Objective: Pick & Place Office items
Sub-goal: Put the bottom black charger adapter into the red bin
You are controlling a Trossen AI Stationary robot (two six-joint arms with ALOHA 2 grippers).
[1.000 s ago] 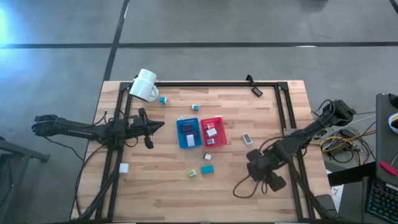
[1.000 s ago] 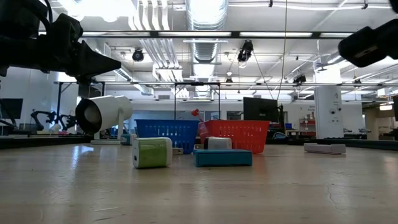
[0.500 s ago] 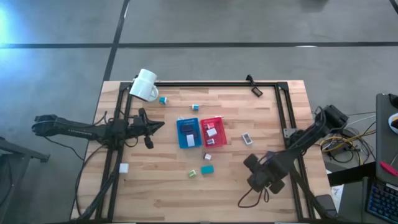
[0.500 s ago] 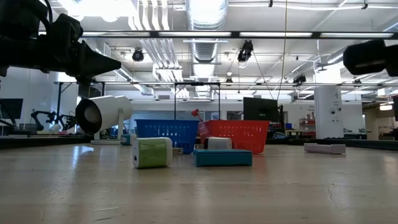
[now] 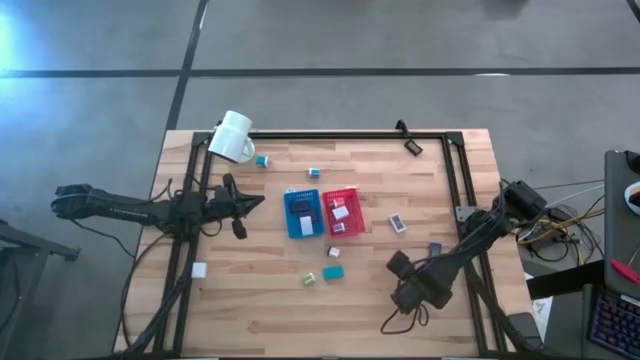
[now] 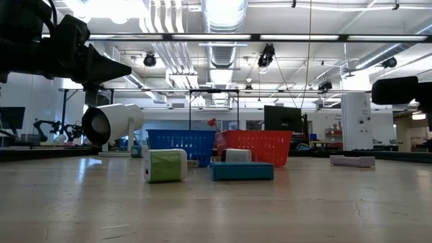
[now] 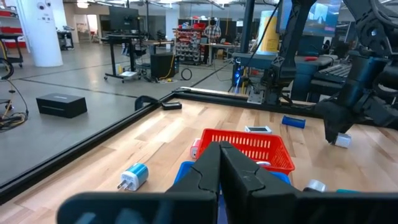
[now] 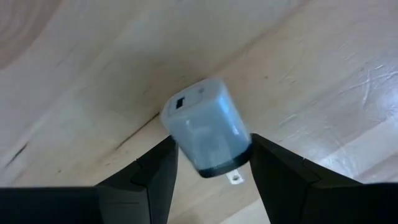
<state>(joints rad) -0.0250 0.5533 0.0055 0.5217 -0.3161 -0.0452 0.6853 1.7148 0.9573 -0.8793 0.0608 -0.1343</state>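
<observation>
My right gripper [image 8: 212, 148] points down over the table's near right part [image 5: 408, 282], part open around a pale grey plug block [image 8: 208, 134] with a dark base and a metal prong. My left gripper [image 7: 221, 163] waits shut and level at the left [image 5: 258, 204]. Loose office items lie flat on the wood: a green block [image 5: 310, 279], a teal one [image 5: 333, 271], a white one [image 5: 198, 268], a grey-white one [image 5: 397, 223] and a dark blue one [image 5: 434, 249]. More lie inside the blue tray [image 5: 302, 228] and the red tray [image 5: 343, 230]. My right gripper has the plug block between its two open fingers [image 8: 155, 171], at the two sides of its dark base end [image 8: 219, 164]. The fingers come from above, pointing down. The block's pale end sticks out beyond the fingertips, close over the wood; whether it touches the table I cannot tell.
A white mug [image 5: 233, 137] lies on its side at the far left corner. A black frame rail [image 5: 340, 135] runs along the far side and down both sides of the table. Two small blue plugs [image 5: 262, 160] [image 5: 313, 172] lie near the mug. Bare wood spreads along the near edge.
My right gripper has come down toward the table and shifted a little toward the left edge, its wrist rolling on the way. Its fingers have kept the same gap.
</observation>
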